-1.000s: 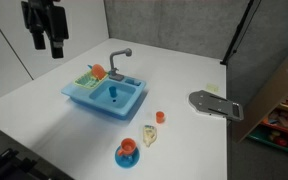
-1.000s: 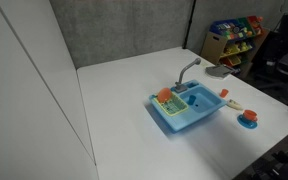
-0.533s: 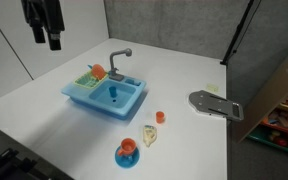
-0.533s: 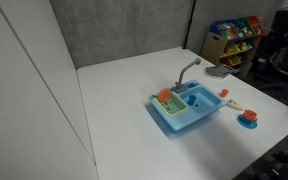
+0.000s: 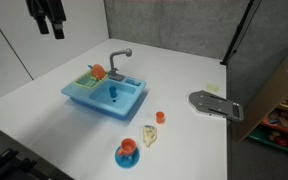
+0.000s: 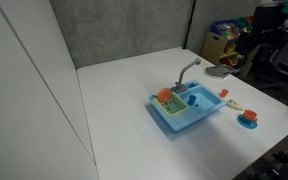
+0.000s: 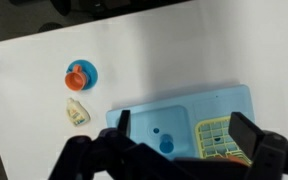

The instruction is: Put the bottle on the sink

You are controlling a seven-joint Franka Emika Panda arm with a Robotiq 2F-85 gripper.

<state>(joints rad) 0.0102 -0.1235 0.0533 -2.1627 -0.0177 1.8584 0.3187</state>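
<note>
The bottle (image 5: 150, 135) is a small pale cream toy. It lies on the white table in front of the sink, and the wrist view shows it (image 7: 77, 111) left of the sink. The light-blue sink (image 5: 106, 97) has a grey faucet (image 5: 119, 58) and a green side section (image 7: 216, 137); it appears in both exterior views (image 6: 189, 108). My gripper (image 5: 52, 18) hangs high above the table, up and back from the sink. In the wrist view its fingers (image 7: 184, 130) are spread apart, open and empty, with the sink below them.
An orange cup on a blue plate (image 5: 128, 152) stands near the bottle, and a tiny orange cup (image 5: 160, 117) sits beside it. A grey flat object (image 5: 214, 104) lies at the table's far side. An orange item (image 5: 97, 72) rests in the sink's green section.
My gripper has moved level, staying high above the table. The objects on the table have not moved.
</note>
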